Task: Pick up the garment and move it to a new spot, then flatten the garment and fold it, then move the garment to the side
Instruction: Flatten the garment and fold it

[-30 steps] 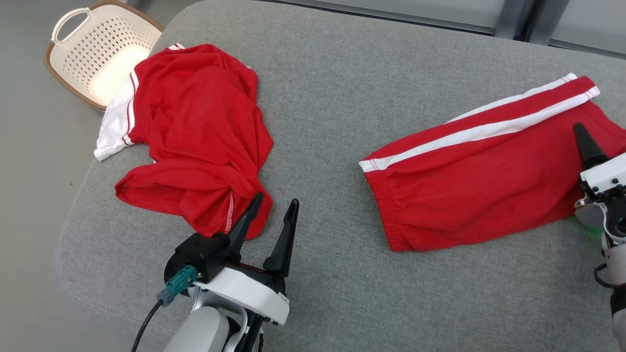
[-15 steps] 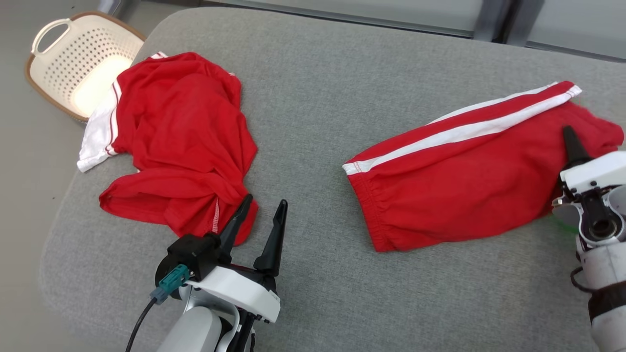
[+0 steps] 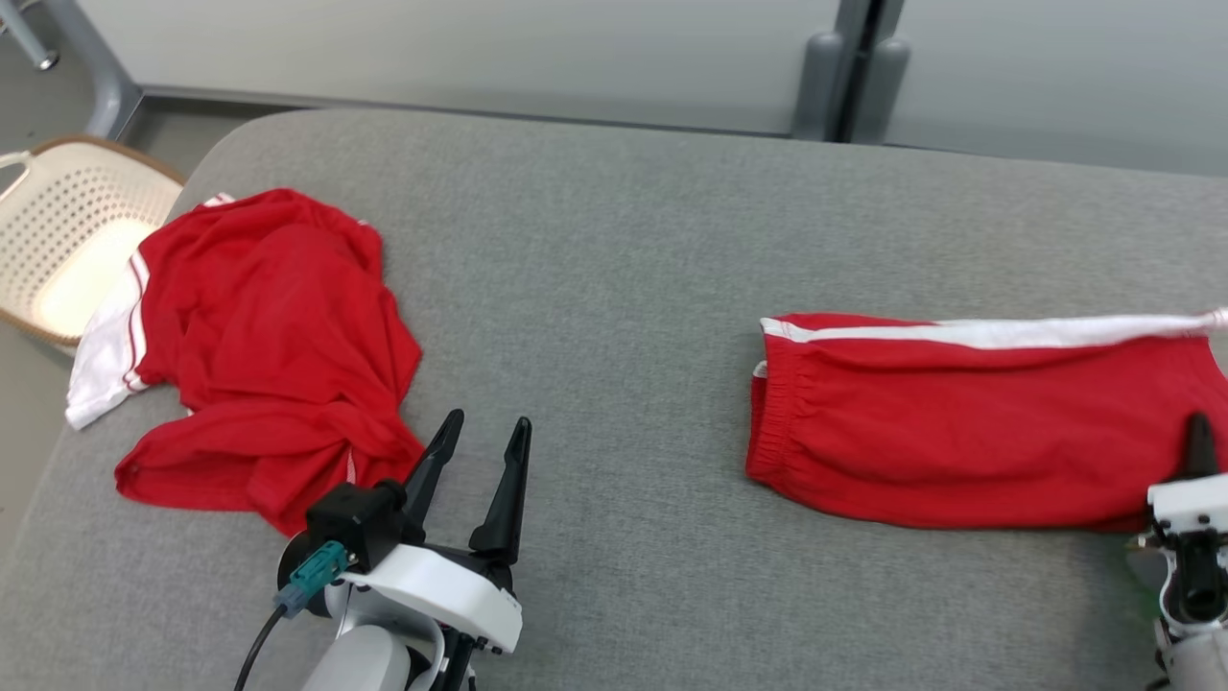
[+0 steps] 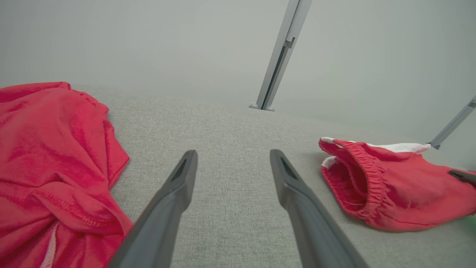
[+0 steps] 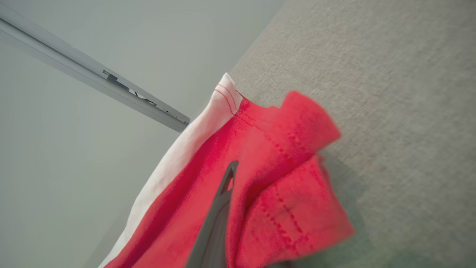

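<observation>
Garment in hand: red shorts [image 3: 959, 422], lying on the right half of the grey bench [image 3: 595, 240], with one white stripe along the far edge.
Long axis: runs left to right across the bench, with the elastic waistband at the left end and the leg hem at the right end.
Right end effector [image 3: 1196, 443]: at the near right corner of the shorts, fingers pressed together with the hem cloth pinched between them. In the right wrist view the red fabric [image 5: 282, 178] bunches round the dark finger and seems to rise a little off the bench.
Left end effector [image 3: 486, 422]: fingers spread wide and holding nothing, over bare bench. The open waistband [image 4: 357, 178] faces it from the right, well apart.
Deciding relation: the shorts stretch away to the left of the right end effector, so a pull to the right would likely trail the whole length behind the pinched hem. The right arm is the nearer one by far.
Step, as judged: the shorts look folded already, so moving them to the side seems to be what is left.
Count of garments: two, the shorts and a crumpled red shirt [image 3: 269, 336] on the left of the bench, just beside the left end effector.
Count of other things: one pale basket [image 3: 58, 240] off the far left edge, and two end effectors.
</observation>
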You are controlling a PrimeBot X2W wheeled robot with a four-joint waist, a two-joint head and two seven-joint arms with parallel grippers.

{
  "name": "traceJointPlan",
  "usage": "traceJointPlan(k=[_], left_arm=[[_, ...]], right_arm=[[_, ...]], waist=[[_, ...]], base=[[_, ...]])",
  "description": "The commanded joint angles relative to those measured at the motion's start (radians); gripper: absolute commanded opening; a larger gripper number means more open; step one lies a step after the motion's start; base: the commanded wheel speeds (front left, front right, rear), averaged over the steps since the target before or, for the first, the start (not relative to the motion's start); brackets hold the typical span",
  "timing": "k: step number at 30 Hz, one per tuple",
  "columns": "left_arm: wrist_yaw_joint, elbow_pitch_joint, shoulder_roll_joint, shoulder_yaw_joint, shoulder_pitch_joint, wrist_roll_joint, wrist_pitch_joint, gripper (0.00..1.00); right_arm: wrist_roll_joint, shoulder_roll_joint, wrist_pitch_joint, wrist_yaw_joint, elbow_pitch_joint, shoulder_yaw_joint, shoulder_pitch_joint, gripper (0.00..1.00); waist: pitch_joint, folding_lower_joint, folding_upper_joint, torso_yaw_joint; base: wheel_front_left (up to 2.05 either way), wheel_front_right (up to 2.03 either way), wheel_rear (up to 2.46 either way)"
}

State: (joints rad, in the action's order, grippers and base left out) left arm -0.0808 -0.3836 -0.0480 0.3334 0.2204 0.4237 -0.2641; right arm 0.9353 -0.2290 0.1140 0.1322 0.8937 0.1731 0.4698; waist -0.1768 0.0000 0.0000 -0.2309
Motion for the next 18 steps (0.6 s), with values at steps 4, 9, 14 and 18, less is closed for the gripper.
traceJointPlan(k=[4, 9, 14, 18], left_arm=[[-0.006, -0.002, -0.004, -0.017, -0.016, -0.008, 0.000, 1.00], [-0.013, -0.010, -0.004, -0.012, -0.025, -0.010, 0.000, 1.00], [-0.015, -0.019, -0.004, -0.025, -0.039, -0.012, 0.000, 1.00], [-0.015, -0.024, -0.004, -0.034, -0.056, -0.014, 0.000, 1.00]], right_arm=[[-0.012, 0.020, 0.034, -0.002, 0.031, 0.009, -0.048, 0.00], [-0.023, 0.040, 0.053, -0.002, 0.018, -0.013, -0.034, 0.00], [-0.013, 0.068, 0.051, -0.002, -0.066, -0.076, -0.042, 0.00], [-0.004, 0.079, 0.056, -0.002, -0.131, -0.120, -0.065, 0.00]], waist=[[0.044, 0.0000, 0.0000, 0.046], [0.064, 0.0000, 0.0000, 0.051], [0.100, 0.0000, 0.0000, 0.050], [0.122, 0.0000, 0.0000, 0.047]], base=[[0.00, 0.00, 0.00], [0.00, 0.00, 0.00], [0.00, 0.00, 0.00], [0.00, 0.00, 0.00]])
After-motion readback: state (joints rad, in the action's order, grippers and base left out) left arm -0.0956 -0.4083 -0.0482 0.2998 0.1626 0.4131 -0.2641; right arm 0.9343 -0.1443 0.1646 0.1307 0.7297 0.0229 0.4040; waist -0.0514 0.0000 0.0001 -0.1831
